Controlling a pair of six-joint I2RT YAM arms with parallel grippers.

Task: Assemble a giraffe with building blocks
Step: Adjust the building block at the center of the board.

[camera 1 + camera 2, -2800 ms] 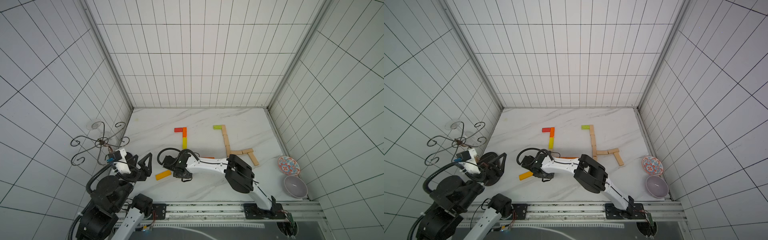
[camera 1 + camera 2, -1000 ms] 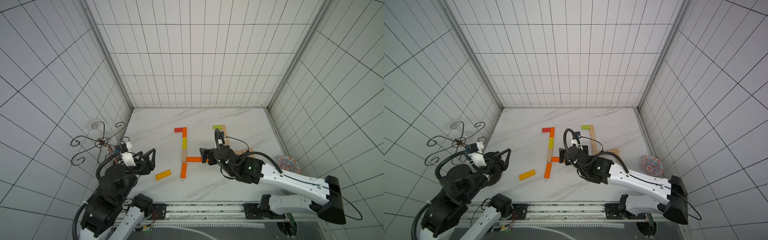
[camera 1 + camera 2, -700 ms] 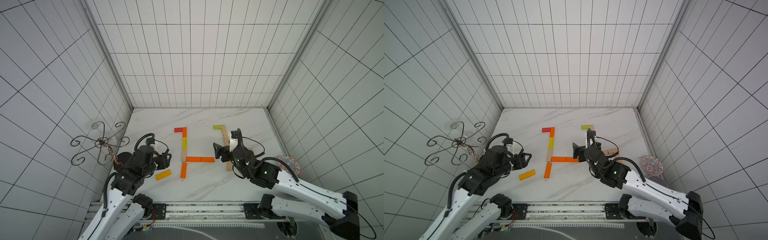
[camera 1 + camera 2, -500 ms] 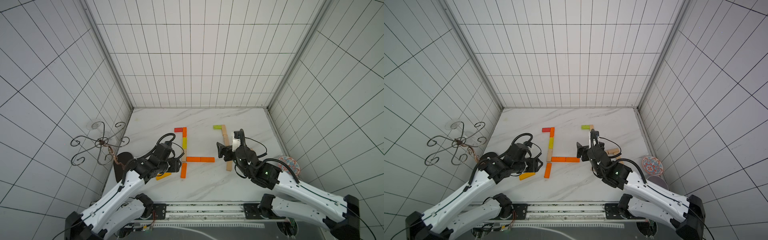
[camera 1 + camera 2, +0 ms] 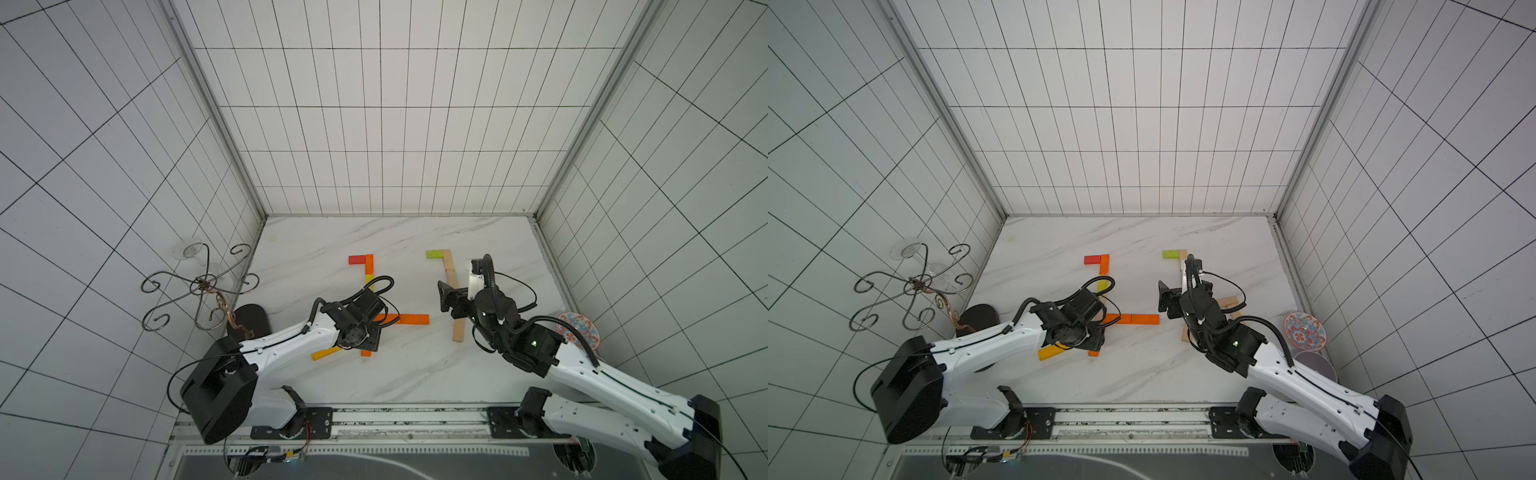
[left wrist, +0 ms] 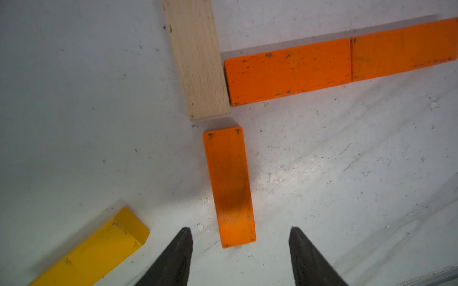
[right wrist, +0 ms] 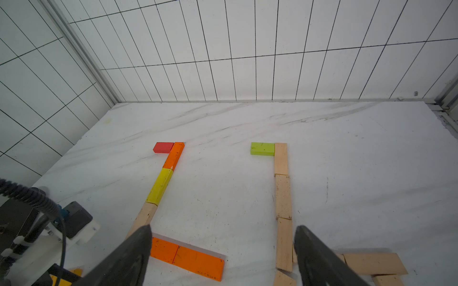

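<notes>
In both top views the left gripper [image 5: 363, 343] hangs low over the near end of the orange leg [image 5: 365, 353], with the loose yellow block [image 5: 326, 354] just beside it. The left arm is much the lower, stretched forward with its wrist bent down. The right gripper [image 5: 451, 297] hovers by the wooden giraffe [image 5: 457, 332], jaws wide and empty.

In the left wrist view the jaws stand partly apart, holding nothing. The leg's long axis runs straight away from them, its near end in the gap. The yellow block lies slanted outside 1 finger [image 6: 178, 255].

In the right wrist view nothing sits between the jaws
</notes>
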